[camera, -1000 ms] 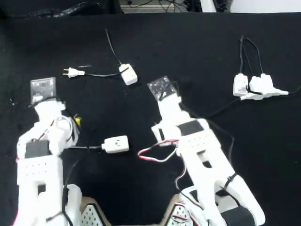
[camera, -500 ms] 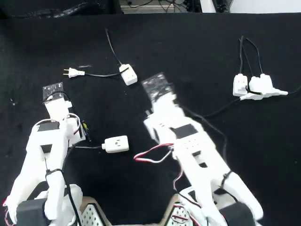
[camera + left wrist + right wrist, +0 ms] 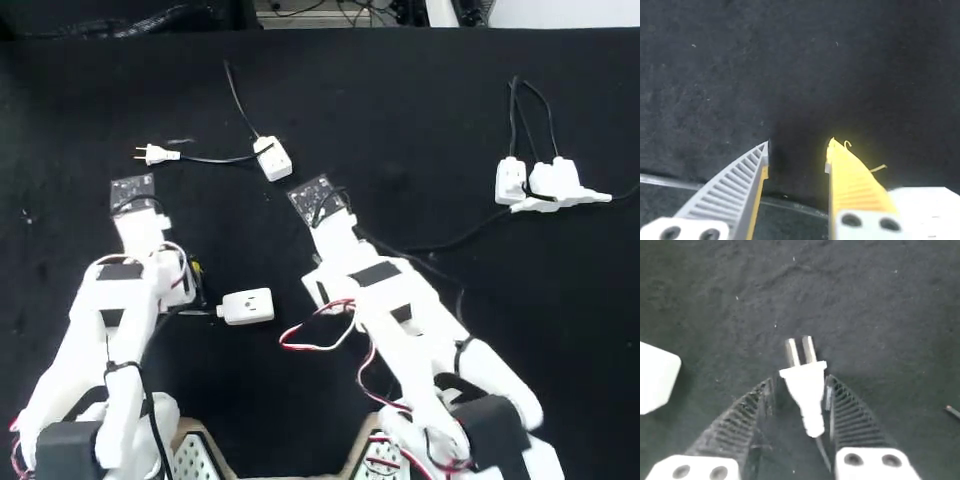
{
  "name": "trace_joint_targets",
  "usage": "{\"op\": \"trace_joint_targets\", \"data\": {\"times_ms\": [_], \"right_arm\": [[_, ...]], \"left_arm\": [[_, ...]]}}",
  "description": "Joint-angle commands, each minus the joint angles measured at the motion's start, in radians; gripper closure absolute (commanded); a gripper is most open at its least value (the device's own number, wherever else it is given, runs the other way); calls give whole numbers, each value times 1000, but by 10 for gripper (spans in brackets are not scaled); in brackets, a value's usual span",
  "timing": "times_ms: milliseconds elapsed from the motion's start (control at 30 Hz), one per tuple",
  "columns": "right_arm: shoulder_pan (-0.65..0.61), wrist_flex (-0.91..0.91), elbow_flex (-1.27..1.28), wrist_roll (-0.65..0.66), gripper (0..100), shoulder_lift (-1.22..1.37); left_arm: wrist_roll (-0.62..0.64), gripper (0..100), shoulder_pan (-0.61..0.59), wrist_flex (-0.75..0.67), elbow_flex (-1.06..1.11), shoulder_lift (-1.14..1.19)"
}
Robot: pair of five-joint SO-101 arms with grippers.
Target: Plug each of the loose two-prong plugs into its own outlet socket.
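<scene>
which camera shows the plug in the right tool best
The right wrist view: the plug lies between the right tool's fingers, with both prongs and the cord end plain. In the high view that tool sits over it and hides it. The left wrist view looks past the left tool at black tabletop.

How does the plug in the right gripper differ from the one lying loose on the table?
The first plug sits loosely between the right gripper's fingers; the lying plug rests on the table, untouched. The first plug's cord trails toward the right-hand socket cluster; the lying plug's cord runs to a small white socket. Both are white with two prongs.
</scene>
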Motion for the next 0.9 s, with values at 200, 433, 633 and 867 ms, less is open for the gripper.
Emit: {"op": "trace_joint_targets", "data": {"times_ms": [200, 433, 633, 867], "right_arm": [[55, 51, 59, 63, 832, -243], [14, 46, 74, 109, 828, -240], [18, 28, 18, 107, 829, -102], [69, 51, -65, 109, 907, -1]], "left_arm": [[3, 809, 28, -14, -10, -12], [3, 809, 28, -14, -8, -12], [3, 809, 28, -14, -7, -12], [3, 809, 28, -14, -5, -12]]}}
